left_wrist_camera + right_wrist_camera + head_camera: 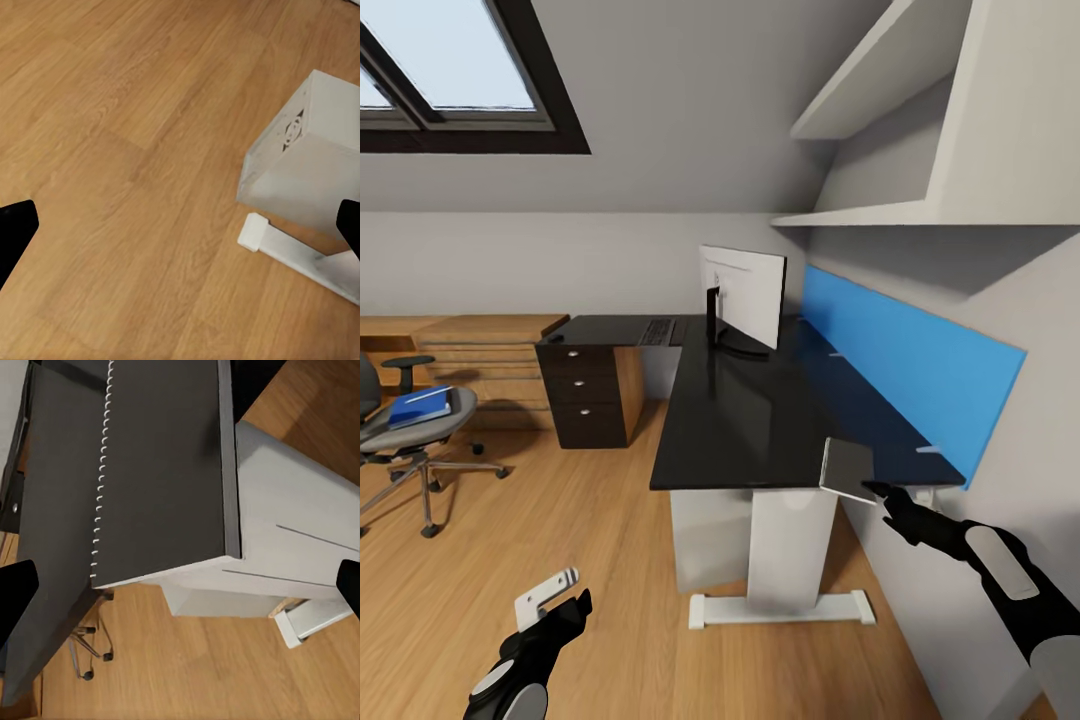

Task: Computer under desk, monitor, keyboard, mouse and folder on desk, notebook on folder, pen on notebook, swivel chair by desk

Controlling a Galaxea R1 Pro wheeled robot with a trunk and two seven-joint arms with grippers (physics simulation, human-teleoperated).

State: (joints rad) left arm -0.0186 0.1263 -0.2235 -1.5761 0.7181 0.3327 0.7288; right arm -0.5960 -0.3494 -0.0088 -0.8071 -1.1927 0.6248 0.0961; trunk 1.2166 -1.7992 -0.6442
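Observation:
The grey notebook [847,468] lies tilted at the near right corner of the black desk [740,420], overhanging the edge. My right gripper [878,492] is open right at its lower corner; the spiral-bound notebook [161,465] sits just ahead of the right gripper [180,592]. The monitor [745,295] stands on the desk, with the keyboard [657,331] to its left. A blue folder [420,407] rests on the swivel chair [405,440] at far left. The white computer [705,540] [307,150] stands under the desk. My left gripper [560,610] [180,225] hangs open over the floor. The mouse is at the left end of the desk's left wing, and the pen is on the blue folder.
A black three-drawer unit [585,400] holds up the desk's left wing, with a light wood dresser [480,350] beyond it. A blue panel [910,370] lines the wall behind the desk, under white shelves [880,215]. The desk's white leg and foot [785,605] stand beside the computer.

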